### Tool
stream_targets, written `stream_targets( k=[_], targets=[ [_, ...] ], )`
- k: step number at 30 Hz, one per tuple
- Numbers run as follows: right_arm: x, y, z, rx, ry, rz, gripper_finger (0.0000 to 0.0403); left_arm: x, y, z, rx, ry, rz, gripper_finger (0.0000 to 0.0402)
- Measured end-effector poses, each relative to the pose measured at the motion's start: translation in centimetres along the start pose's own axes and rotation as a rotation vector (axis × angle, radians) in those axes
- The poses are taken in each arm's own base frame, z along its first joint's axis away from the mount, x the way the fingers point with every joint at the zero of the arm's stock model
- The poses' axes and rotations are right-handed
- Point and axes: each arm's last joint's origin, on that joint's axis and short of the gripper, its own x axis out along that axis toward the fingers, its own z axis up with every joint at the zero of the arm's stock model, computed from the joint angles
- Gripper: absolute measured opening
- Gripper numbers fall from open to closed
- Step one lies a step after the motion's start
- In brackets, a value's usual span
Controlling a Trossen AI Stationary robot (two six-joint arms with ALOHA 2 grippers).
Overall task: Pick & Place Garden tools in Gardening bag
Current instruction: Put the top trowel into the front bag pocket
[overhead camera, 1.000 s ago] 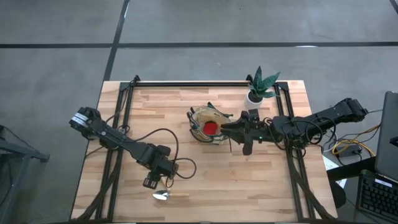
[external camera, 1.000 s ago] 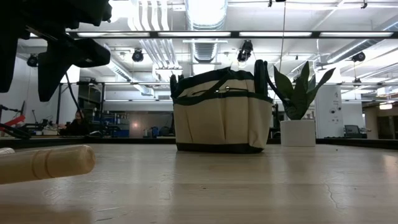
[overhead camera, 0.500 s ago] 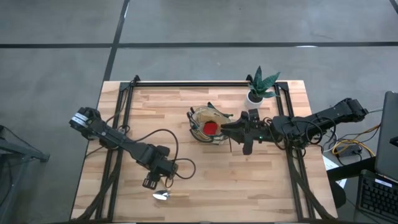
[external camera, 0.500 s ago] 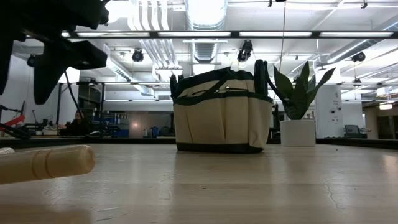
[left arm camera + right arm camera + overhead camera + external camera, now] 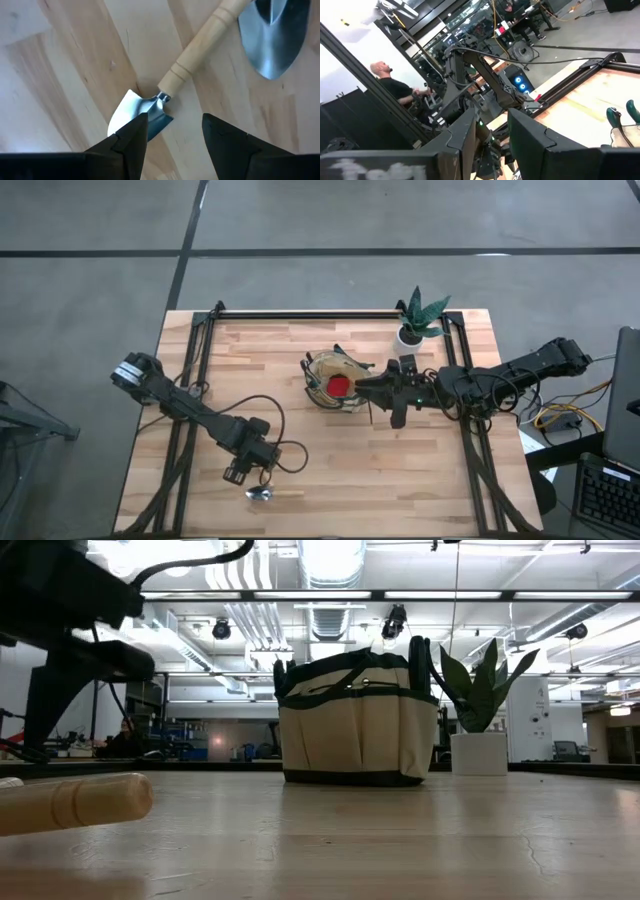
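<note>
A small trowel (image 5: 150, 112) with a wooden handle (image 5: 200, 52) lies flat on the table. My left gripper (image 5: 172, 122) is open right above it, with its fingers on either side of the blade where it meets the handle; whether they touch it, I cannot tell. In the high view this gripper (image 5: 243, 473) is near the table's near edge. A second trowel (image 5: 265, 494) lies beside it, and its blade also shows in the left wrist view (image 5: 272, 40). The tan bag (image 5: 335, 378) with green trim stands mid-table with a red item (image 5: 340, 385) inside. My right gripper (image 5: 362, 388) is open and empty at the bag's right side.
A green plant in a white pot (image 5: 412, 330) stands right of the bag near the far edge. Black frame rails (image 5: 190, 390) run along both table sides. A wooden handle (image 5: 75, 802) lies close to the low camera. A person (image 5: 395, 87) sits beyond the table.
My left gripper has gone down and a little toward the table's near edge, still open above the small trowel. The trowels, the bag and my right arm have kept still.
</note>
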Motion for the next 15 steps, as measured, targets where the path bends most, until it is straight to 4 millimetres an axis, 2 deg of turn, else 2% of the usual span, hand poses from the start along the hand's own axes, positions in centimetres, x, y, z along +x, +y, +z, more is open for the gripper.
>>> stream_targets(
  k=[6, 15],
  targets=[
    [0.0, 0.0, 0.0, 0.000, 0.000, 0.000, 0.0097, 0.5, 0.0, 0.0, 0.021, -0.024, 0.002, 0.0190],
    [0.0, 0.0, 0.0, 0.013, 0.000, -0.001, 0.0085, 1.9, 0.0, 0.6, 0.111, -0.164, -0.009, 0.0190]
  ],
)
